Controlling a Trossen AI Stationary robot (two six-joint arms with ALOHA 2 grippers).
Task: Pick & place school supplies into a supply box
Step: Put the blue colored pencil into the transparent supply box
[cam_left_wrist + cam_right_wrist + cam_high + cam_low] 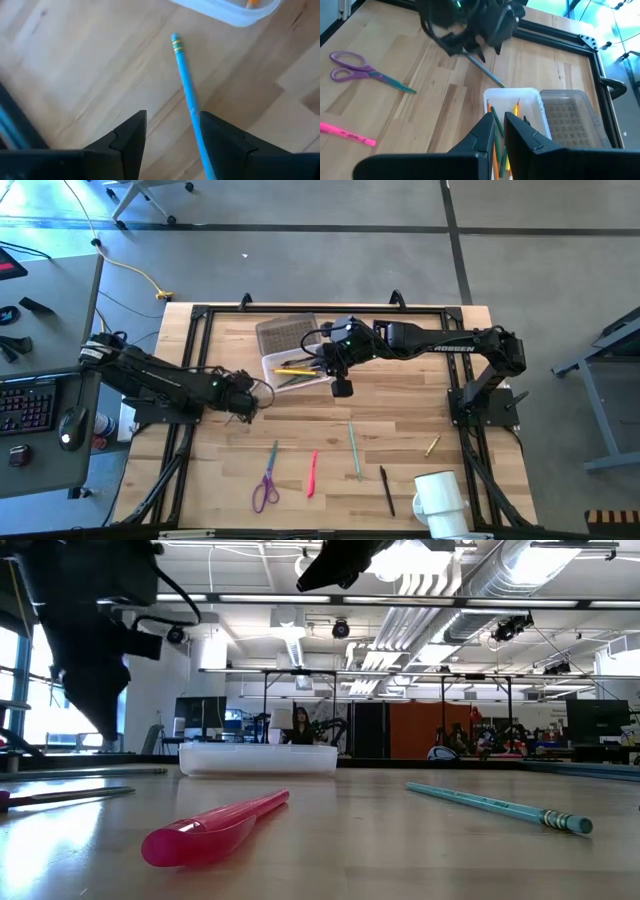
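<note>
Hovering right gripper (499, 116) over the supply box (536, 100), fingers almost together with nothing in the narrow gap, the green pencils lying in the box below. The box sits mid-table just beside the grey textured lid (570, 117), with orange and yellow pencils already inside.

Left gripper (172, 116) is low over the table near the box, fingers wide apart either side of a blue pencil (186, 80) lying on the wood; can't tell if either finger touches it. The pencil's eraser end points at the box.

Still loose on the near side of the table: purple-handled scissors (265, 480), pink pen (312, 473), teal pencil (354, 448), black pen (386, 490), short yellow pencil (432, 445). White mug (440, 500) at the table edge.

Risks:
- a pencil let go at a slant may catch the box rim and tip out onto the table
- the blue pencil sits off-centre, closer to one finger, so closing may roll or flick it instead of pinching it
- both grippers are working close to the same box, so they could clash, or one could shove the light tub
- thin round pens roll easily if nudged
</note>
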